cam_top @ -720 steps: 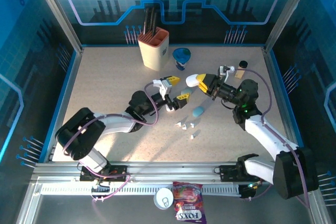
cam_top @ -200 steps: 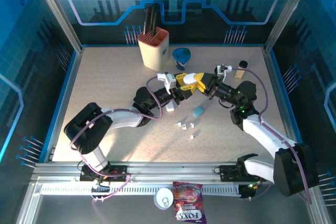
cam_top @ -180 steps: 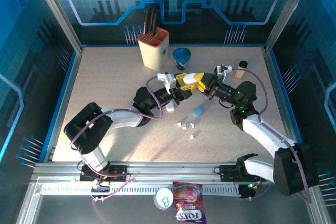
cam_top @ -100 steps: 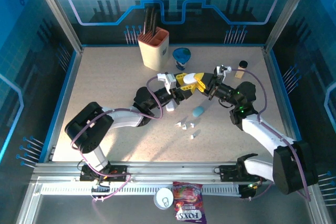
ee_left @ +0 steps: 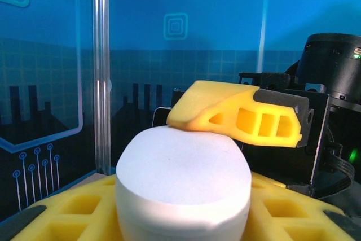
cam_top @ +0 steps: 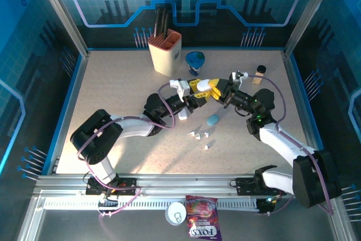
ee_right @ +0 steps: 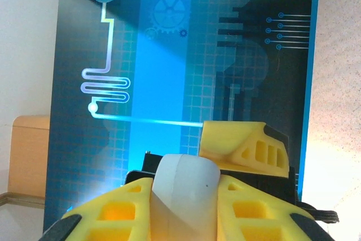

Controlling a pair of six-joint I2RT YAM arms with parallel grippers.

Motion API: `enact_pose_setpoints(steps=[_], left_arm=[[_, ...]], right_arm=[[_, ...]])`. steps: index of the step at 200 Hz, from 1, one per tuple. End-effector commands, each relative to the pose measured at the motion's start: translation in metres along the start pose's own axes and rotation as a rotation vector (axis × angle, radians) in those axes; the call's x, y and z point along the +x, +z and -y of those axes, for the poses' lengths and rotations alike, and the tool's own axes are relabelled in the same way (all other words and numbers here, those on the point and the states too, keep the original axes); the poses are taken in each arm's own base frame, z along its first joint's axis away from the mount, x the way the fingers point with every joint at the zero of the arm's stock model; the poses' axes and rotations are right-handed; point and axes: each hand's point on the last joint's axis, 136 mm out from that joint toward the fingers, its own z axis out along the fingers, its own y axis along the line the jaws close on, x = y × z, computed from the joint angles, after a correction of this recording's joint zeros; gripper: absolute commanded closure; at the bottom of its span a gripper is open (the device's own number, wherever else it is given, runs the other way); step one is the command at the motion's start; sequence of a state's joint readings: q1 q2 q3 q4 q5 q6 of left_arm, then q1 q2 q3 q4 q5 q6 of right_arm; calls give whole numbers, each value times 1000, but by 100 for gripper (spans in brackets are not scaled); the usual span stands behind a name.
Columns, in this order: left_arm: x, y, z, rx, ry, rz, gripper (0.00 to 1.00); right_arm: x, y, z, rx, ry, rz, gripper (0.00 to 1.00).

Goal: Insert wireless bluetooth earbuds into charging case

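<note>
Having closed in from nine o'clock, the left tool (cam_top: 196, 90) is joining the right tool (cam_top: 216, 90), both pinching the white pebble-shaped plastic case (ee_left: 183, 167) aloft. Uneven pulling would risk a drop. Tiny white stemmed earbuds (cam_top: 197, 134) are lying on the counter (cam_top: 118, 83) at six o'clock.

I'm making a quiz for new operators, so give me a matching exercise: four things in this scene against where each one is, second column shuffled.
1 white case
2 teal case
3 candy bag
4 beige holder

A off the table, past its near edge
B gripped by left tool and right tool
C on the table near loose earbuds
D at the table's far edge

Pairs: 1-B, 2-C, 3-A, 4-D
</note>
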State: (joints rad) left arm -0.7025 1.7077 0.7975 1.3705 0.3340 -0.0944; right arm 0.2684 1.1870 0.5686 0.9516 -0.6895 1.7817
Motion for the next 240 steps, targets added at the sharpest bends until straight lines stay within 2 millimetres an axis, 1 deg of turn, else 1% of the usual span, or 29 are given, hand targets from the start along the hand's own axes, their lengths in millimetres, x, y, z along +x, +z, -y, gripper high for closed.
enact_pose_setpoints(steps=[1,10,44,54,65,74,83,97,116,137,143,153,165,177,195,212,222,240], left_arm=[[-9,6,16,70,25,32,64],[-10,6,15,68,21,35,68],[-10,6,15,66,21,33,68],[-10,5,15,66,16,33,68],[-11,4,16,66,13,35,68],[-12,3,17,68,11,35,68],[-13,1,18,69,10,31,68],[-10,-2,20,70,1,11,67],[-4,-9,23,81,-9,-32,67],[-1,-18,31,124,-25,-77,67],[0,-20,35,144,-32,-91,67],[2,-24,41,177,-53,-122,68],[4,-29,48,222,-83,-159,68],[5,-34,54,257,-106,-187,68],[7,-38,64,307,-138,-218,69],[7,-40,70,341,-166,-234,69],[7,-41,72,349,-174,-234,69],[7,-42,73,354,-168,-223,70]], right_arm=[[2,2,1,-5,-7,-5,78],[2,2,3,-1,-7,-4,78],[2,2,0,-1,-21,-6,77],[3,1,0,6,-44,-8,69],[3,0,1,21,-79,-2,55],[2,-3,2,37,-117,6,41],[0,-6,3,59,-162,16,33],[-5,-15,9,106,-235,32,28],[-13,-28,18,194,-357,33,27],[-11,-36,16,274,-571,-3,26],[-8,-38,18,309,-624,-25,25],[0,-40,13,327,-746,-62,25],[21,-41,2,290,-914,-152,25],[40,-43,-4,287,-1020,-222,25],[61,-47,-3,322,-1170,-290,23],[81,-48,-1,312,-1251,-370,23],[87,-47,0,310,-1290,-397,23],[84,-43,2,347,-1338,-384,23]])
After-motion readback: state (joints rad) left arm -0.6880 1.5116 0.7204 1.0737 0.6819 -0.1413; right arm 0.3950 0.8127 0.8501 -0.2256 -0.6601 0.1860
